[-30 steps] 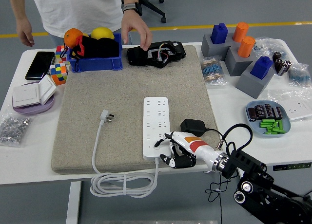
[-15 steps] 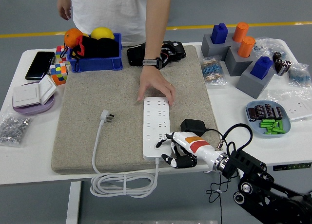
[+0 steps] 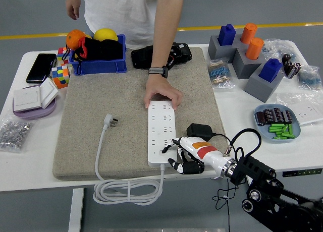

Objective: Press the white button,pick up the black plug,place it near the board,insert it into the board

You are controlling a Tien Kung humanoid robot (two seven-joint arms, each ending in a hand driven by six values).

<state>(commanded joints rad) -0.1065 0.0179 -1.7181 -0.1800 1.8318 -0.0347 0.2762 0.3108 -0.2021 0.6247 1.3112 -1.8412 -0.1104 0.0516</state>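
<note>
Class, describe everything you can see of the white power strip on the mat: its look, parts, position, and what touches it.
The white power strip is a long, flat, plastic-looking bar with rows of sockets, lying lengthwise on the grey mat. Its white cable leaves the near end, coils below the table's edge and ends in a plug lying on the mat. A person's hand rests on its far end. The robot's right hand is at its near right corner, a fingertip touching its surface. A black plug sits just right.
</note>
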